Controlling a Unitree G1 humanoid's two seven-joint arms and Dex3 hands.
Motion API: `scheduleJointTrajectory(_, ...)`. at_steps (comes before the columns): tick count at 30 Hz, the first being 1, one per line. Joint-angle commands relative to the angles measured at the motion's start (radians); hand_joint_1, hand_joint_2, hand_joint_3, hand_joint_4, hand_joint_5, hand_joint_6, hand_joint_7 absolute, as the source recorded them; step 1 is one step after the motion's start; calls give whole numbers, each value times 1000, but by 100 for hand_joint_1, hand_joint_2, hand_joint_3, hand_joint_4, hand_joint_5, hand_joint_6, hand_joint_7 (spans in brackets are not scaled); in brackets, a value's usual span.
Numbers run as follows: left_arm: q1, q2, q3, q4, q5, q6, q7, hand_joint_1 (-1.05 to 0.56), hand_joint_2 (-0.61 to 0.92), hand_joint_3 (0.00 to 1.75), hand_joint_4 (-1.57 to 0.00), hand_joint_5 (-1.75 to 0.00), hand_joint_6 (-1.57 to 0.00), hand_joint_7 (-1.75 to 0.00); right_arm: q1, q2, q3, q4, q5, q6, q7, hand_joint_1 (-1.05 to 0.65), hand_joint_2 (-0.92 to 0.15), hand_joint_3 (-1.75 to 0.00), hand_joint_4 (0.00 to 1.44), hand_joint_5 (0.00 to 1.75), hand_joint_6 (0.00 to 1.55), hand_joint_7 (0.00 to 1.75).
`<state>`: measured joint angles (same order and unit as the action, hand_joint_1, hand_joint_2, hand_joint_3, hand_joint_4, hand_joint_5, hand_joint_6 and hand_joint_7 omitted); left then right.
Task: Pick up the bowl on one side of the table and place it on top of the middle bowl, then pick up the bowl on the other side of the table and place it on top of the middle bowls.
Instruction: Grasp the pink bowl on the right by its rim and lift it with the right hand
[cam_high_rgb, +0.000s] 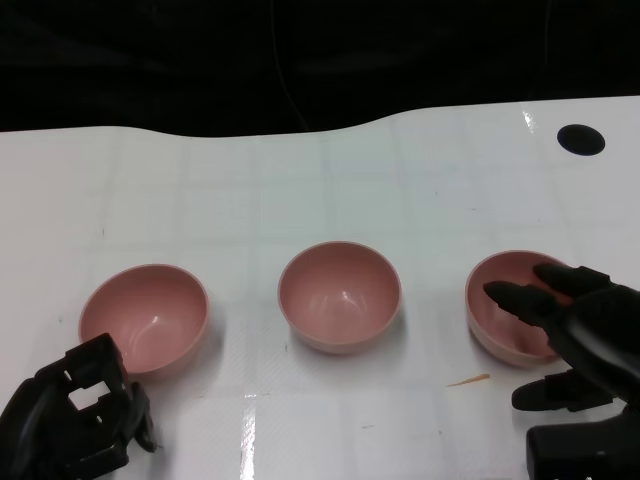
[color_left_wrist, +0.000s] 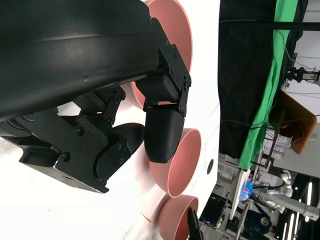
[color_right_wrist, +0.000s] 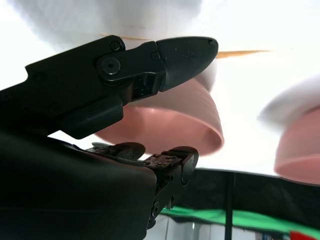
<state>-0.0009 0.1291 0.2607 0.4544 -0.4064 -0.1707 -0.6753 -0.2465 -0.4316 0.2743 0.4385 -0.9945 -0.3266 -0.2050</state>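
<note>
1. Table (cam_high_rgb: 320, 190): white surface with a faint grid of seams; a black round mark (cam_high_rgb: 581, 139) lies near the far right corner.
2. Three pink bowls stand upright in a row, well apart from one another, none stacked.
3. Middle bowl (cam_high_rgb: 339, 296): stands alone at the centre of the row, with nothing inside it.
4. Left bowl (cam_high_rgb: 144, 318): stands at the robot's left, just beyond the left hand.
5. Right bowl (cam_high_rgb: 513, 304): stands at the robot's right, resting on the table.
6. Right hand (cam_high_rgb: 585, 335): fingers spread. The upper fingers (cam_high_rgb: 520, 297) reach over the near rim into the right bowl; the thumb (cam_high_rgb: 545, 395) lies outside, near the bowl's wall. The right wrist view shows the bowl rim between them, but the hand does not grip the rim yet.
7. Left hand (cam_high_rgb: 80, 415): fingers curled inward, holding nothing, beside the near edge of the left bowl; contact with the bowl cannot be told.
8. A thin orange sliver (cam_high_rgb: 468, 380) lies on the table just in front of the right bowl.
</note>
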Motion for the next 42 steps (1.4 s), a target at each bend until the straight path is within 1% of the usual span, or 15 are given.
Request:
scheduleJointTrajectory(1, -1, 15, 5, -7, -6, 5, 6, -1, 61, 114, -90, -175, -77, -175, -50, -17, 37, 87, 20, 1, -31, -96, -92, -15, 34, 3, 37, 2)
scheduleJointTrajectory(10, 0, 15, 3, -11, -1, 3, 11, -2, 60, 115, -90, -175, -77, -175, -186, 18, 141, 373, 49, -32, -158, -80, -92, -10, 44, 5, 44, 3)
scheduleJointTrajectory(16, 0, 15, 3, -12, -1, 4, 12, -2, 60, 115, -90, -175, -77, -175, -216, 15, 184, 431, 72, -45, -203, -78, -92, -9, 45, 4, 45, 3)
scheduleJointTrajectory(17, -2, 13, 2, -12, -1, 2, 11, -2, 60, 115, -90, -175, -77, -175, -226, 30, 189, 483, 79, -77, -265, -68, -92, -9, 58, 11, 55, 7)
scheduleJointTrajectory(18, -3, 12, 1, -12, -2, 2, 11, -2, 60, 115, -90, -175, -77, -175, -235, 43, 193, 531, 85, -111, -322, -45, -92, -8, 79, 36, 77, 9)
scheduleJointTrajectory(19, -4, 10, 0, -14, -2, 3, 11, -2, 61, 114, -90, -175, -77, -175, -245, 54, 197, 575, 92, -146, -374, -31, -92, -8, 91, 60, 98, 11)
scheduleJointTrajectory(20, -4, 9, -1, -15, -2, 4, 12, -2, 61, 114, -90, -175, -77, -175, -254, 61, 204, 610, 96, -171, -412, -17, -92, -15, 94, 108, 119, 16)
scheduleJointTrajectory(21, -4, 9, -2, -16, -2, 4, 12, -2, 61, 114, -90, -175, -77, -175, -262, 63, 211, 632, 99, -185, -433, -12, -92, -17, 94, 126, 126, 18)
scheduleJointTrajectory(22, -3, 6, -4, -21, 0, 3, 16, -2, 61, 114, -90, -175, -77, -175, -268, 63, 218, 650, 102, -202, -454, -10, -92, -18, 94, 136, 129, 19)
scheduleJointTrajectory(23, -3, 2, -6, -22, 1, 0, 16, -2, 61, 114, -90, -175, -77, -175, -273, 61, 225, 661, 105, -218, -472, -11, -92, -24, 85, 159, 98, 102)
scheduleJointTrajectory(24, -4, 0, -8, -22, 3, -5, 16, -2, 61, 114, -89, -175, -77, -175, -276, 59, 232, 670, 107, -232, -487, -11, -92, -27, 81, 167, 80, 137)
scheduleJointTrajectory(26, -5, -2, -11, -22, 4, -9, 16, -1, 61, 114, -89, -175, -76, -175, -283, 57, 242, 685, 111, -248, -505, -12, -92, -33, 76, 173, 63, 167)
scheduleJointTrajectory(29, -9, -7, -16, -16, 9, -18, 17, -1, 62, 114, -88, -175, -75, -175, -290, 48, 256, 695, 118, -279, -537, -12, -92, -35, 78, 174, 59, 174)
scheduleJointTrajectory(34, -16, -8, -18, 4, 10, -42, 10, -1, 62, 115, -87, -175, -75, -175, -295, 36, 271, 690, 122, -307, -564, -13, -92, -38, 76, 175, 56, 175)
scheduleJointTrajectory(42, -22, -1, -16, 15, 9, -45, 8, -1, 62, 116, -87, -175, -75, -175, -296, 11, 257, 587, 137, -344, -567, -14, -87, -50, 78, 175, 57, 175)
